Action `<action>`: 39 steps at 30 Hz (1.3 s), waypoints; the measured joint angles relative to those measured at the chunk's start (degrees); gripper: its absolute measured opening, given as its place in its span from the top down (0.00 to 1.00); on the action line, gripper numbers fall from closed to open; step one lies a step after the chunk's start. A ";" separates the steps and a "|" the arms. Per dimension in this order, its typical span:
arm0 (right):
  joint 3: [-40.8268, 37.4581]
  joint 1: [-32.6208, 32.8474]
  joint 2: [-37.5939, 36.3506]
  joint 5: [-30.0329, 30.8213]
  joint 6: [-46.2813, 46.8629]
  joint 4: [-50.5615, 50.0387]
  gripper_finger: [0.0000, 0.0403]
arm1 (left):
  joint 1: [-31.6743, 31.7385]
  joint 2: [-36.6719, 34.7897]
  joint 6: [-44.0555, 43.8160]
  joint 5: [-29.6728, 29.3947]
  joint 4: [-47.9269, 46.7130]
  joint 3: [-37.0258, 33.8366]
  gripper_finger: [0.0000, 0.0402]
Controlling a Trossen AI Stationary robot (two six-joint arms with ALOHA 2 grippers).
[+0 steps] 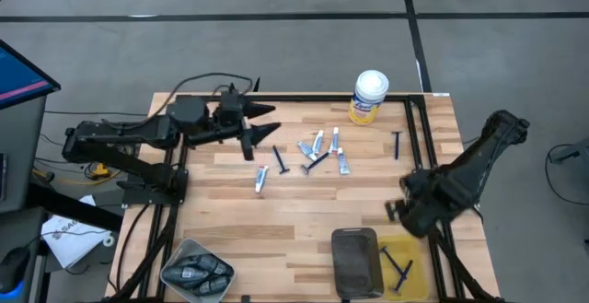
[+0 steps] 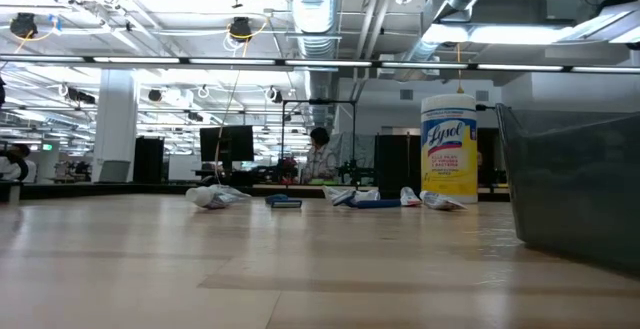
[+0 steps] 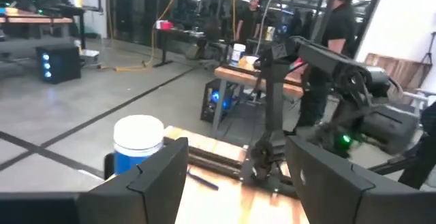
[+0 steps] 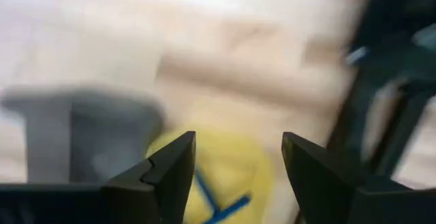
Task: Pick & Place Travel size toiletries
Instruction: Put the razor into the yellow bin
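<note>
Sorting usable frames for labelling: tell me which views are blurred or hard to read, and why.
Right wrist view: heavy motion smear; the yellow tray and blue razor are only soft shapes. Left wrist view: mild softness; the canister is readable. Low view: sharp, but bright ceiling lights glare, and the toiletries are small and far off. High view: evenly lit and clear.

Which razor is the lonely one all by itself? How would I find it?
Start at the yellow canister with the white lid, at the far edge of the wooden table. Look toward the right arm's side, just inside the black rail. There lies one slim dark blue razor, alone on bare wood, while the other razors sit in the middle pile or in the yellow tray.
</note>
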 joint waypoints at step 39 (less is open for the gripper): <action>-26.25 -80.69 -1.56 2.02 -72.28 25.04 0.43 | 1.71 -16.27 -9.53 -0.79 1.50 -18.94 0.40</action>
